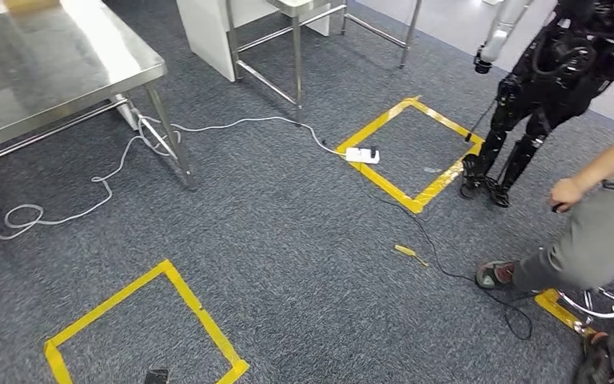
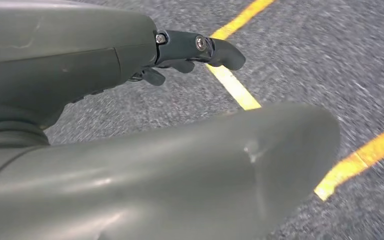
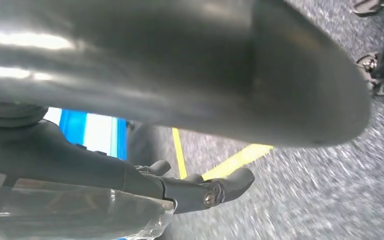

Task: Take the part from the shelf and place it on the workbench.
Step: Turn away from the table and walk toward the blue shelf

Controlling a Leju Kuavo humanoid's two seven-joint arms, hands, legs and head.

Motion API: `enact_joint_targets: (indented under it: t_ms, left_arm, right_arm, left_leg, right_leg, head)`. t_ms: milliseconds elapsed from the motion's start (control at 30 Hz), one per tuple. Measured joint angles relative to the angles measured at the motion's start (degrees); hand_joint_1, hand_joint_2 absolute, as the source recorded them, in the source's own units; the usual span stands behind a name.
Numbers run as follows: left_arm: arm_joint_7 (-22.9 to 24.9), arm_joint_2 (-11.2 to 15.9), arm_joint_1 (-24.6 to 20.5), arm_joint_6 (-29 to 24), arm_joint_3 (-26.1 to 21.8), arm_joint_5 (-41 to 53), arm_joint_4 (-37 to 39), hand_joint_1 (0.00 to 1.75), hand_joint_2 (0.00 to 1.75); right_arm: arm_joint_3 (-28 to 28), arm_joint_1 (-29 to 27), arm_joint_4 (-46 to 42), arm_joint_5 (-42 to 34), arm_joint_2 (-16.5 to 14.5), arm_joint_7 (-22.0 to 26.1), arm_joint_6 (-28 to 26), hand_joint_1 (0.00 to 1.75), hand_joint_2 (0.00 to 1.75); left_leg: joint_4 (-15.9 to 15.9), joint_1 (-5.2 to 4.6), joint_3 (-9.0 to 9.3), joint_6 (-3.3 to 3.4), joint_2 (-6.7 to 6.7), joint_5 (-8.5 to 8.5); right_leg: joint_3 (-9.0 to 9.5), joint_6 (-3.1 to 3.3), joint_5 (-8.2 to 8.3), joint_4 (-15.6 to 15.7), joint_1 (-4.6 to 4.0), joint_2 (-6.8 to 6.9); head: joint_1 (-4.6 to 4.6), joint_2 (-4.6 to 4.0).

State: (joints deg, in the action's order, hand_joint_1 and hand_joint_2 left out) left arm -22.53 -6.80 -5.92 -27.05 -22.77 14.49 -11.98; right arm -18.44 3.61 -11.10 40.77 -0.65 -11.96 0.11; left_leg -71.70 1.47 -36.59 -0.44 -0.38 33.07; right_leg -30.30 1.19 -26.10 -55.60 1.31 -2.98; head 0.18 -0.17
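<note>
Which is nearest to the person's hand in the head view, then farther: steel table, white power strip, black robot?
1. Black robot, beside the person's hand, right.
2. White power strip, middle.
3. Steel table, far left.

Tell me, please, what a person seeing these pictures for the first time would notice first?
Most striking are the yellow tape squares on the grey carpet, one near the head view's bottom left, another further off with a white power strip on its edge. At the right, a second black robot stands beside that square, and a person's leg steps in. A steel table stands at the upper left.
</note>
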Motion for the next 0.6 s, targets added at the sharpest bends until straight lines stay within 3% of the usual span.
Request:
enact_joint_targets:
  t_ms: [67,133,200,233,300,333,367,433,467,500,533,600]
  left_arm:
    - [1.03,0.07,-0.02,1.11,0.0,0.01,0.08,0.0,0.0]
    - [3.84,0.17,-0.11,3.57,0.02,0.19,0.25,0.0,0.0]
    - [8.1,0.27,-0.25,6.84,0.11,0.67,0.38,0.0,0.0]
    - [9.99,0.3,-0.3,8.37,0.26,0.96,0.4,0.0,0.0]
    - [12.33,0.36,-0.29,10.55,0.63,1.49,0.44,0.0,0.0]
    - [12.79,0.41,-0.28,11.04,0.79,1.62,0.46,0.0,0.0]
    - [13.07,0.46,-0.27,11.25,0.87,1.69,0.48,0.0,0.0]
    - [14.3,0.58,-0.26,11.94,1.03,1.96,0.52,0.0,0.0]
    - [15.52,0.65,-0.26,12.6,1.24,2.35,0.53,0.0,0.0]
    - [17.08,0.69,-0.27,13.4,1.57,2.97,0.53,0.0,0.0]
    - [18.73,0.75,-0.27,14.19,2.01,3.75,0.52,0.0,0.0]
    - [21.15,0.93,-0.2,15.36,2.96,5.2,0.52,0.0,0.0]
  right_arm:
    - [-0.24,0.0,0.01,-0.45,-0.1,-0.04,0.04,0.0,0.0]
    - [-0.72,0.15,0.02,-1.12,-0.11,-0.03,0.36,0.0,0.0]
    - [-1.34,0.08,0.02,-1.67,0.03,-0.02,0.88,0.0,0.0]
    - [-1.62,-0.01,0.03,-1.83,0.14,-0.02,1.08,0.0,0.0]
    - [-2.03,-0.04,0.04,-2.0,0.31,-0.02,1.32,0.0,0.0]
    - [-2.19,0.02,0.04,-2.02,0.31,-0.02,1.4,0.0,0.0]
    - [-2.32,0.1,0.04,-2.04,0.34,-0.01,1.47,0.0,0.0]
    - [-2.55,0.13,0.04,-2.08,0.43,0.03,1.56,0.0,0.0]
    - [-2.67,0.09,0.04,-2.09,0.51,0.04,1.63,0.0,0.0]
    - [-2.8,0.05,0.04,-2.1,0.6,0.04,1.72,0.0,0.0]
    - [-2.96,0.06,0.04,-2.11,0.69,0.04,1.82,0.0,0.0]
    - [-3.28,0.35,0.04,-2.24,0.84,0.04,2.12,0.0,0.0]
  left_leg:
    - [7.62,0.57,3.3,0.02,-2.37,-4.0]
    - [11.51,0.64,4.66,0.29,-4.18,-5.2]
    - [11.99,0.26,4.64,0.99,-3.29,-5.2]
    - [12.31,0.18,4.72,1.5,-2.7,-5.43]
    - [12.99,0.25,4.95,2.43,-1.34,-5.85]
    - [13.1,0.2,4.98,2.68,-0.63,-5.89]
    - [13.12,0.15,4.95,2.82,0.15,-5.85]
    - [13.11,0.05,4.95,2.81,1.69,-5.74]
    - [13.1,0.05,4.99,2.74,2.35,-5.69]
    - [13.1,0.07,5.07,2.62,2.96,-5.62]
    - [13.1,0.06,5.24,2.42,3.54,-5.52]
    - [13.06,-0.19,5.65,1.63,4.71,-5.09]
  right_leg:
    - [-0.21,-0.39,-0.26,-0.66,-0.15,-1.59]
    - [-1.13,-1.17,-0.43,-1.35,-0.43,-2.82]
    - [-1.99,-2.08,-0.26,-1.44,-0.53,-3.78]
    - [-2.39,-2.42,-0.35,-1.8,-0.52,-3.22]
    - [-4.54,-2.53,-1.98,-5.31,-0.58,-0.43]
    - [-6.45,-2.43,-3.52,-8.9,-0.44,1.17]
    - [-8.76,-2.42,-5.15,-13.11,-0.37,1.95]
    - [-11.87,-2.95,-6.72,-18.78,-0.12,2.32]
    - [-11.64,-3.47,-6.17,-18.29,0.02,2.49]
    - [-10.06,-4.03,-4.91,-15.35,0.2,2.91]
    - [-7.45,-4.47,-3.38,-10.69,0.34,4.15]
    - [-3.49,-4.52,-1.05,-3.32,0.06,6.83]
  head:
    - [-0.01,0.0]
    - [0.0,0.0]
    - [0.01,0.0]
    - [0.02,0.0]
    - [0.19,0.0]
    - [0.27,0.0]
    - [0.34,0.0]
    - [0.34,0.0]
    - [0.36,0.0]
    - [0.35,0.0]
    - [0.38,0.0]
    - [0.36,0.0]
